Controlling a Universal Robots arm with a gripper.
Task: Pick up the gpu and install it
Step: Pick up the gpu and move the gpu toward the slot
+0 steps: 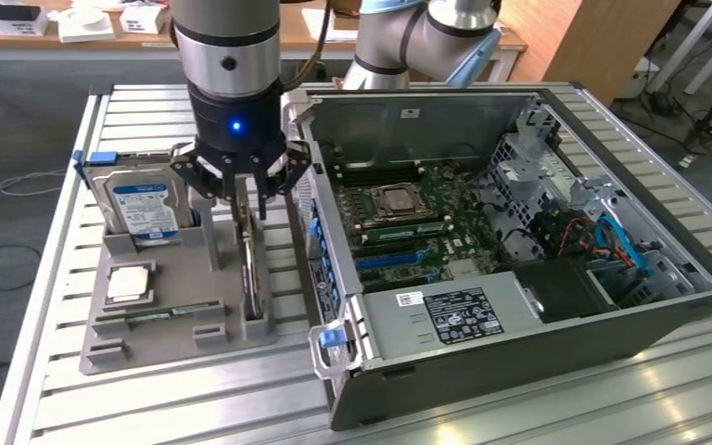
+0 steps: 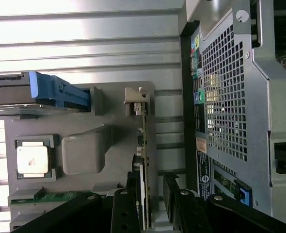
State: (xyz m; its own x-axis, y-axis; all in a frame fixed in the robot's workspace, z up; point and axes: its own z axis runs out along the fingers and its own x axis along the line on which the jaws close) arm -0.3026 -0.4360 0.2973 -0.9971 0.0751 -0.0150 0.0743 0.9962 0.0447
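The gpu [image 1: 251,273] is a thin dark card standing on edge in a slot of the grey holder tray [image 1: 158,348], just beside the open computer case [image 1: 517,232]. My gripper [image 1: 249,195] hangs over the card, well short of its far end, open. In the wrist view the gpu [image 2: 144,141] appears edge-on with its silver bracket at the far end. My gripper [image 2: 150,196] straddles it nearer the bottom of the view, with one black finger [image 2: 132,194] on each side and a gap between the card and the fingers. Nothing is held.
The tray also holds a hard drive [image 1: 144,206] with a blue-white label, a CPU [image 1: 130,283] and a green RAM stick [image 1: 158,315]. The case shows its motherboard [image 1: 418,222] and power supply [image 1: 449,315]. Its wall stands close to the card.
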